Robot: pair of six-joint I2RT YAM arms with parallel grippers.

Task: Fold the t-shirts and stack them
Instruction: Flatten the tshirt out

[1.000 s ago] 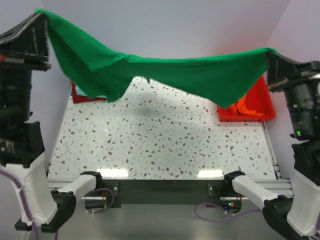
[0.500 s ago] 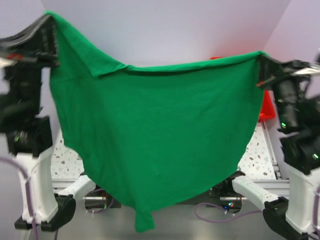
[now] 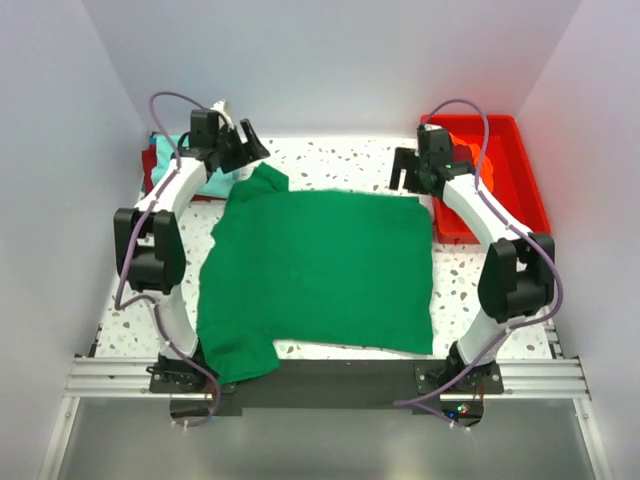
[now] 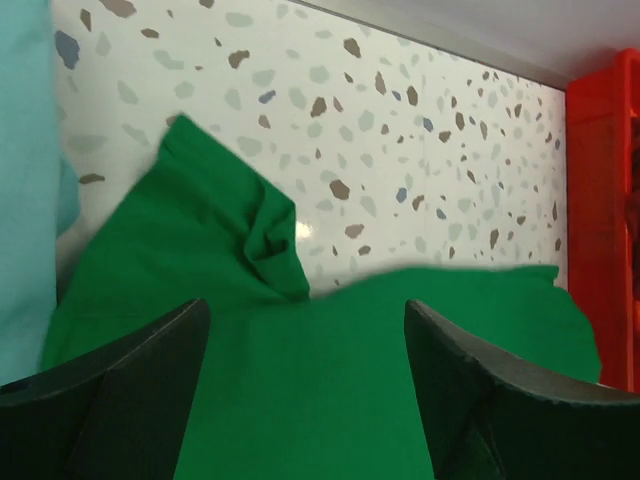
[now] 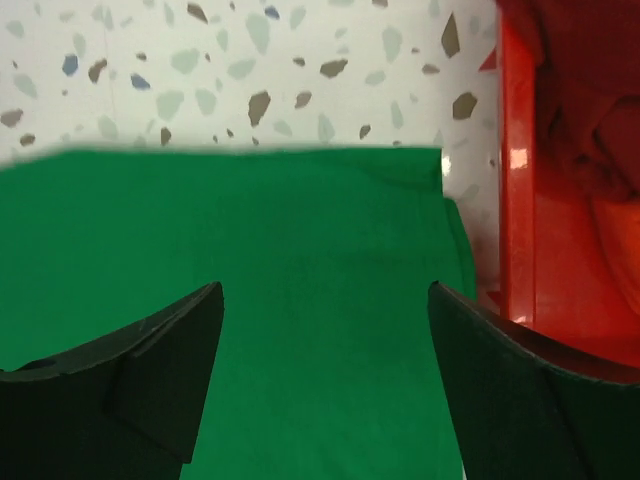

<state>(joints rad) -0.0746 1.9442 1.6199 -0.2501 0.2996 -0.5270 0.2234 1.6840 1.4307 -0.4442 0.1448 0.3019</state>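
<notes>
The bright green t-shirt (image 3: pixel 320 270) lies spread out on the speckled surface (image 3: pixel 330 160), filling most of the middle, its far edge running between the two arms. One sleeve (image 3: pixel 265 180) sticks out rumpled at the far left corner, and the other (image 3: pixel 235 355) reaches the near left corner, at the front edge of the surface. The left pincer (image 3: pixel 245 150) hovers just past that far left sleeve. Its wrist view shows the left pincer (image 4: pixel 305 310) with fingers (image 4: pixel 120 380) spread apart and nothing between them, the green cloth (image 4: pixel 330 380) lying below. The right pincer (image 3: pixel 405 170) hangs over the far right corner of the shirt, and its own camera shows the right pincer (image 5: pixel 325 295) likewise apart and holding nothing, above the flat green cloth (image 5: pixel 250 250). A light teal t-shirt (image 3: pixel 185 165) sits at the far left, just beside the green sleeve and partly under the left arm. The red tray (image 3: pixel 510 160) stands at the far right, touching the green shirt's corner, with dark red cloth (image 5: pixel 580 100) inside.
</notes>
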